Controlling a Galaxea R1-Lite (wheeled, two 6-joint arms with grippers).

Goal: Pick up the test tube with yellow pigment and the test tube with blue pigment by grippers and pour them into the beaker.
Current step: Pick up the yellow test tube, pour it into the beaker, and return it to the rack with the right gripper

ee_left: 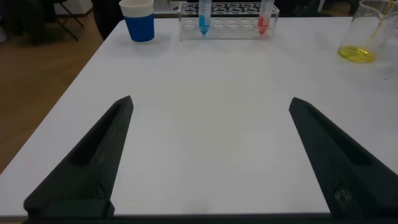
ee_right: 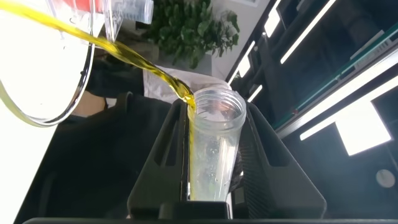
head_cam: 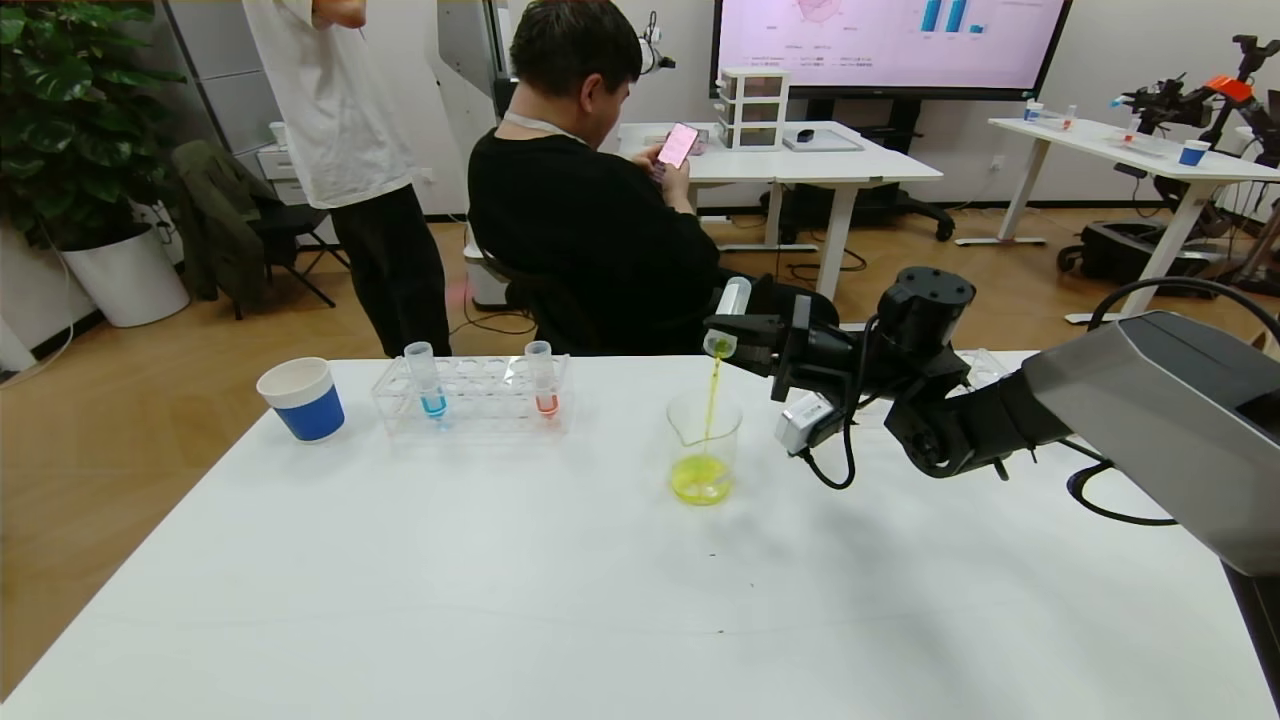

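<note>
My right gripper [head_cam: 735, 335] is shut on the test tube with yellow pigment [head_cam: 728, 312] and holds it tipped mouth-down over the beaker [head_cam: 704, 448]. A thin yellow stream falls from the tube's mouth into the beaker, which has yellow liquid at its bottom. In the right wrist view the tube [ee_right: 214, 149] sits between the two fingers, nearly drained. The test tube with blue pigment [head_cam: 427, 380] stands upright in a clear rack [head_cam: 470, 395] at the back left; it also shows in the left wrist view [ee_left: 204, 17]. My left gripper [ee_left: 211, 107] is open and empty above the table's near side.
A red-liquid tube [head_cam: 542, 378] stands in the same rack. A blue-and-white paper cup [head_cam: 301, 398] stands left of the rack. A seated person [head_cam: 590, 200] and a standing person [head_cam: 345, 150] are behind the table's far edge.
</note>
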